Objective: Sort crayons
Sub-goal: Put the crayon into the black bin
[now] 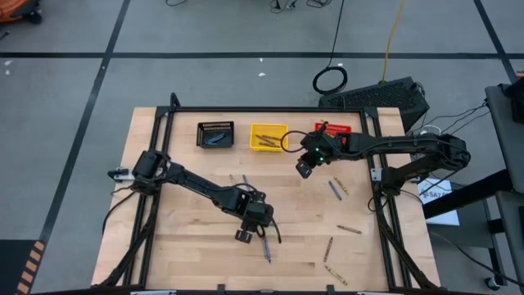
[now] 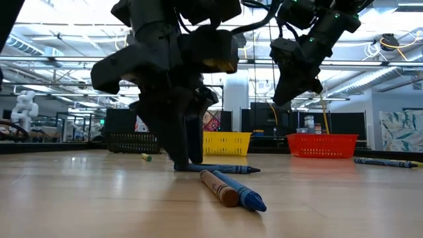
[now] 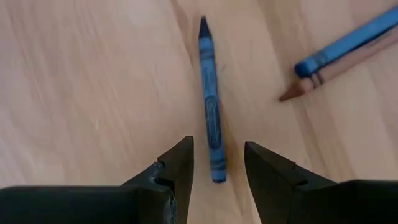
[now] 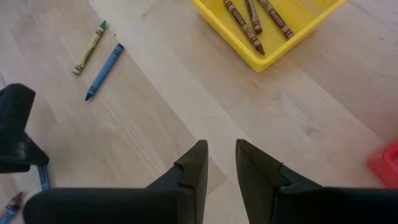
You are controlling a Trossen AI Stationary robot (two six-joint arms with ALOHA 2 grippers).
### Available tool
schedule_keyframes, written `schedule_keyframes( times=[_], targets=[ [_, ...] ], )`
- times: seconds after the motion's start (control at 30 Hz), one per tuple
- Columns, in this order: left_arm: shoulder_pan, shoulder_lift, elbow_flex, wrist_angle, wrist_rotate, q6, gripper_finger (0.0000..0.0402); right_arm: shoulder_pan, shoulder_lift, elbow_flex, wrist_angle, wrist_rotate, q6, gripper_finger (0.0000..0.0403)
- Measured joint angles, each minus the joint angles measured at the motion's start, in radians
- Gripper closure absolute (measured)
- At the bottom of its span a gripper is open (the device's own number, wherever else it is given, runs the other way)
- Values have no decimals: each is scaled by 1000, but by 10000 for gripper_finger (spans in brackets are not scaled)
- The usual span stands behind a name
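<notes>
A blue crayon (image 3: 210, 106) lies flat on the wooden table (image 1: 188, 246). My left gripper (image 3: 217, 149) is open and points steeply down over it near the table's front middle (image 1: 244, 236). Its fingertips stand on either side of the crayon's flat end, and a gap shows at each side. A brown and a blue crayon (image 3: 339, 53) lie side by side close by (image 2: 232, 189). My right gripper (image 4: 221, 149) hangs in the air in front of the yellow bin (image 1: 268, 136), its fingers a little apart with nothing between them.
A black bin (image 1: 215, 133), the yellow bin (image 4: 273, 43) holding brown crayons, and a red bin (image 1: 334, 131) stand in a row at the far edge. Loose crayons lie scattered on the table's right half (image 1: 350, 229), and a green and a blue one (image 4: 96, 59) near the middle.
</notes>
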Motion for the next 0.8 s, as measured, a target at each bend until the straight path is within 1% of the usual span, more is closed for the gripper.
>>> schedule_keyframes(
  times=[0.23, 0.3, 0.43, 0.63, 0.7, 0.8],
  targets=[
    [14, 22, 2, 6, 3, -26, 257, 0, 0, 0, -4, 0, -1, 332],
    [14, 22, 2, 4, 3, -26, 264, 0, 0, 0, -3, 0, -2, 332],
    [13, 22, 2, 3, 3, -26, 302, 0, 0, 0, -4, 0, -5, 332],
    [14, 22, 2, 2, 35, -26, 384, 0, 0, 0, -4, 0, -6, 332],
    [14, 22, 2, 2, 35, -26, 394, 0, 0, 0, -4, 0, -6, 332],
    [14, 22, 2, 1, 36, -25, 391, 0, 0, 0, -4, 0, -6, 332]
  ],
)
